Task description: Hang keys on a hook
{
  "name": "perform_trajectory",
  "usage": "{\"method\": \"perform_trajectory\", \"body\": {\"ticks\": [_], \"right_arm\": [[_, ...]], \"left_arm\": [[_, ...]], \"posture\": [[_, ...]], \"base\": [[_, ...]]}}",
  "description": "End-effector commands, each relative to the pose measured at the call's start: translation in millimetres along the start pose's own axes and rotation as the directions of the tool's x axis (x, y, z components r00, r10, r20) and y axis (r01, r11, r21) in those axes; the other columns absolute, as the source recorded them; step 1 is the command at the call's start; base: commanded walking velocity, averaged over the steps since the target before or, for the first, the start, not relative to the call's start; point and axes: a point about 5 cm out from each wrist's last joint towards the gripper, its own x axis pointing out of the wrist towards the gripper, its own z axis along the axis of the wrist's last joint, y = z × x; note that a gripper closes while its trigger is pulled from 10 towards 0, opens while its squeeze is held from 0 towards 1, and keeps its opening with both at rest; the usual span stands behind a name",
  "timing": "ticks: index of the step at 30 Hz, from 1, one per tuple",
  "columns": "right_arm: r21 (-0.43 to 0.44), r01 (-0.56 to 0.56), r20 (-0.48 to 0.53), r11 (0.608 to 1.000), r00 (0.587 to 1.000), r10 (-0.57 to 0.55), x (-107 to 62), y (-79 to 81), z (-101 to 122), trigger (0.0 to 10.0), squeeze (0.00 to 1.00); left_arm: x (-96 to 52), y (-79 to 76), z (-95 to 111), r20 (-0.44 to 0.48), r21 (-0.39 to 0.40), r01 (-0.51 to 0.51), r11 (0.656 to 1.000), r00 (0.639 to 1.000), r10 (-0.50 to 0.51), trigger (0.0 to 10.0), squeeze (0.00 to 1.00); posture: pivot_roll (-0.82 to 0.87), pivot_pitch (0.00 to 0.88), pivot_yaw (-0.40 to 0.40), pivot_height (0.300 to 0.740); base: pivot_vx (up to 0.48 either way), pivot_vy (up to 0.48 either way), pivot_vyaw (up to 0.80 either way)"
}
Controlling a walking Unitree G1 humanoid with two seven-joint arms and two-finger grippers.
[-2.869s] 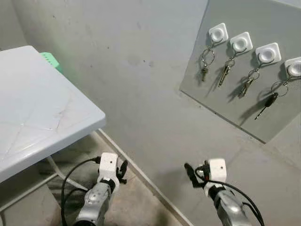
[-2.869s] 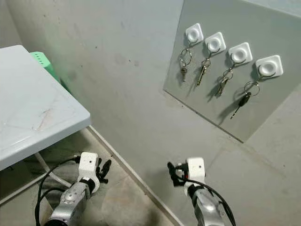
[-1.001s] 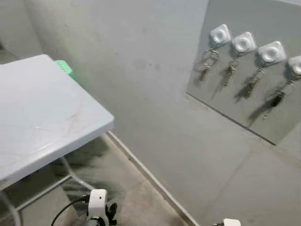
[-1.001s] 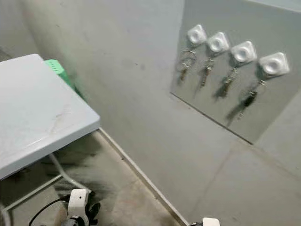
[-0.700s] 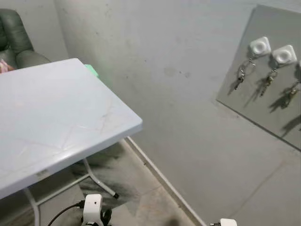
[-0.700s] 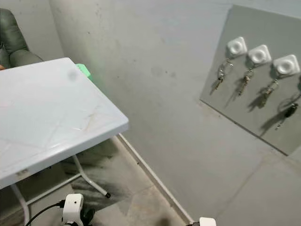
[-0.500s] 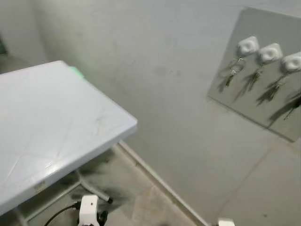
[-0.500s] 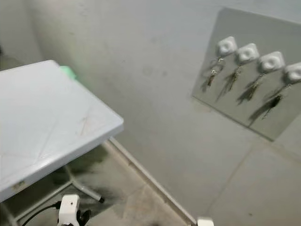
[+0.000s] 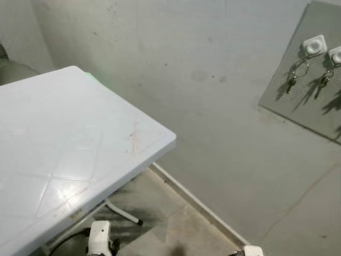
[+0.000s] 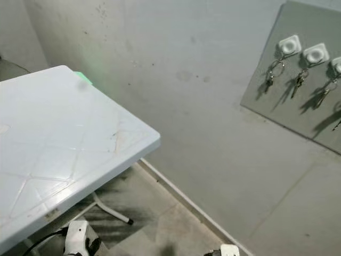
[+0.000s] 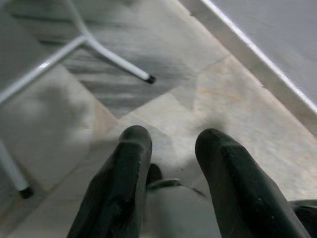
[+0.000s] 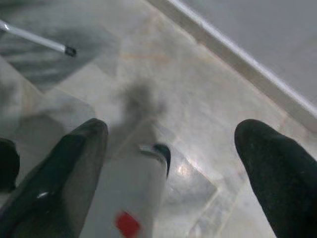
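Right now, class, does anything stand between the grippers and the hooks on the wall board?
Nothing visible does. The left gripper and right gripper hang low over the floor, the hooks are up on the board, the table off to the left.

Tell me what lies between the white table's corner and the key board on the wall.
In the right eye view, only bare grey wall separates the white table from the key board; nothing hangs there.

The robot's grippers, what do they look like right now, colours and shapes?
The left gripper has two long, rounded black fingers with a glossy sheen. The right gripper has the same black fingers. In the head views each wrist carries a white block, the left with a black cable.
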Motion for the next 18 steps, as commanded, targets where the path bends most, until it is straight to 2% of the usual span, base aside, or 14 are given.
{"method": "perform_trajectory", "body": {"ticks": [1, 18], "right_arm": [[-0.006, 0.020, -0.010, 1.000, 1.000, -0.020, -0.2, -4.8, 1.0, 10.0, 0.00], [-0.001, 0.020, -0.008, 1.000, 1.000, -0.020, 3.7, -0.8, 7.2, 10.0, 0.00]], "left_arm": [[0.7, -1.8, 0.3, -0.006, 0.010, 0.003, 1.000, 1.000, -0.002, 10.0, 0.00], [-2.6, 2.1, -9.4, -0.043, 0.046, -0.005, 0.999, 0.999, 0.007, 10.0, 0.00]], "posture": [[0.10, 0.000, -0.055, 0.740], [0.10, 0.000, -0.050, 0.740]], "base": [[0.000, 0.000, -0.43], [0.000, 0.000, -0.66]]}}
